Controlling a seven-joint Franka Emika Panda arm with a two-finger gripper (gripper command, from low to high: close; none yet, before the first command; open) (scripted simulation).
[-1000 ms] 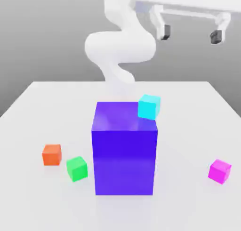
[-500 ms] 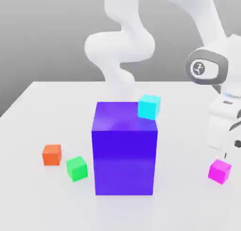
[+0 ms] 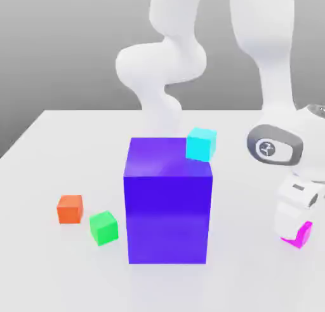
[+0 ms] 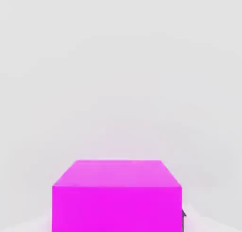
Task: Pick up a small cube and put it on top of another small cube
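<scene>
Smooth white table (image 3: 57,152), plain grey backdrop. Glossy white arm is down at the exterior view's right, gripper (image 3: 293,231) closed narrow on the magenta cube (image 3: 303,236) resting on the table. Matte green cube (image 3: 103,227) sits beside orange cube (image 3: 70,209), left of the tall glossy blue-purple block (image 3: 167,206); cyan cube (image 3: 201,144) on top.

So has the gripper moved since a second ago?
Yes. It has come down from higher up at the exterior view's right, to table level, where the hand covers most of the magenta cube at the big blue-purple block's right.
</scene>
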